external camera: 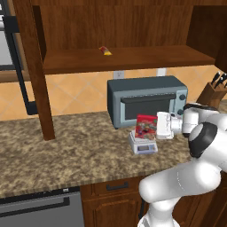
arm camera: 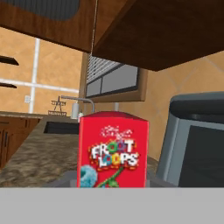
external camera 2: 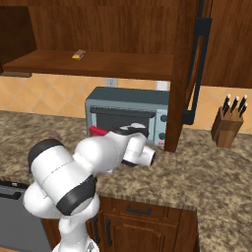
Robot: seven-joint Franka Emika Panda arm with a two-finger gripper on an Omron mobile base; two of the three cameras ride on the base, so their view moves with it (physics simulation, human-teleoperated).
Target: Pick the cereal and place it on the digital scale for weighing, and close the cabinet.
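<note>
The cereal [external camera: 146, 126] is a red box with a colourful front, standing upright on the digital scale [external camera: 144, 145] in front of the toaster oven. My gripper [external camera: 154, 126] reaches in from the right and is close to the box's right side. The hand view has the cereal [arm camera: 113, 151] close up, dead ahead. From the right base view my arm hides all but a red sliver of the cereal [external camera 2: 98, 131]. The cabinet [external camera: 119, 26] above the counter stands open, with its left door [external camera: 37, 66] and right door [external camera 2: 189, 69] swung out towards me.
A grey-blue toaster oven [external camera: 146, 99] stands right behind the scale. A tiny red-yellow item [external camera: 105, 51] lies on the cabinet shelf. A knife block [external camera 2: 229, 123] is at the right of the counter. A dishwasher [external camera: 40, 210] and drawers [external camera 2: 142, 211] sit below the counter's edge.
</note>
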